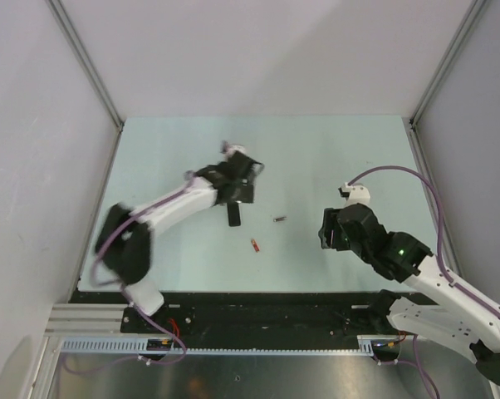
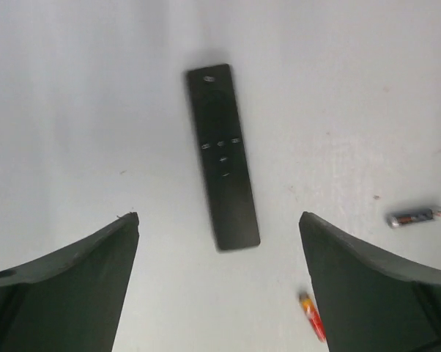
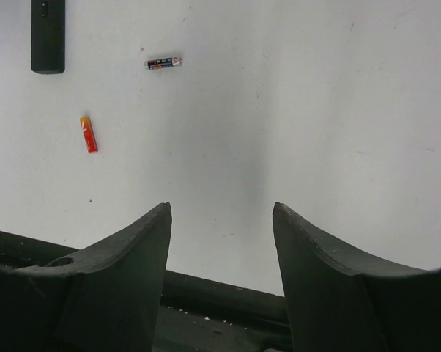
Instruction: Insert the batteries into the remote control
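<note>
Currently your left gripper (image 2: 217,218) hangs over the middle of the pale table (image 1: 333,158) with its fingers wide apart and nothing between them. The remote (image 2: 222,158) lies flat on the surface just below it, loose, buttons facing up. The battery slot is therefore out of sight, presumably on the underside, so the step in hand looks like turning the remote over. Come down squarely across its narrow width, close on the long edges near the middle, and lift only enough to roll it; a slim flat bar will likely skid if pinched at a corner. Your right gripper (image 3: 220,209) waits to the right, also spread apart and empty. Two batteries lie loose just right of the remote, apart from each other: a dark battery (image 1: 279,219) farther right and a red-orange battery (image 1: 255,244) nearer to you. Neither touches the remote, but swinging the remote could send them rolling.
</note>
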Controlling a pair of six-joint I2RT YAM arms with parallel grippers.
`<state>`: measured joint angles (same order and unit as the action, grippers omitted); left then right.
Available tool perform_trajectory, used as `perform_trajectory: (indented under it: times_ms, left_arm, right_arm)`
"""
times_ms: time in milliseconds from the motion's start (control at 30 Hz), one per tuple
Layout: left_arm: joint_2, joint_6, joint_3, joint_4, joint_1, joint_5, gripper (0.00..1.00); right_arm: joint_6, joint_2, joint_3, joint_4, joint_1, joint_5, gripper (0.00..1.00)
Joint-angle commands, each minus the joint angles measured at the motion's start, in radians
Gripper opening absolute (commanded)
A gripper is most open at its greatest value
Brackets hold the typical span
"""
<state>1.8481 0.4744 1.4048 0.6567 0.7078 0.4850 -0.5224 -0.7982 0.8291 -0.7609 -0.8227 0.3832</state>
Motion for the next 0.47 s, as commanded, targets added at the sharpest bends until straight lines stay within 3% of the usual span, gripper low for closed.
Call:
perform_trajectory:
  times_ms: [0, 33, 233, 433]
  left_arm:
    - [-0.504, 0.055, -0.277, -0.276, -0.172, -0.245, 1.00]
    - [-0.557, 0.056, -0.367, -0.294, -0.217, -0.262, 1.00]
    - [-0.824, 0.047, -0.503, -0.298, -0.249, -0.224, 1.00]
    - [-0.839, 0.081, -0.535, -0.296, -0.251, -0.227, 1.00]
  right_arm:
    - [0.001, 0.031, 0.025, 0.015, 0.000, 0.040, 0.62]
    - [0.004, 0.031, 0.024, 0.023, 0.002, 0.043, 0.62]
    - [0.039, -0.004, 0.022, 0.078, 0.002, 0.040, 0.62]
    - [0.033, -0.038, 0.022, 0.124, 0.002, 0.034, 0.62]
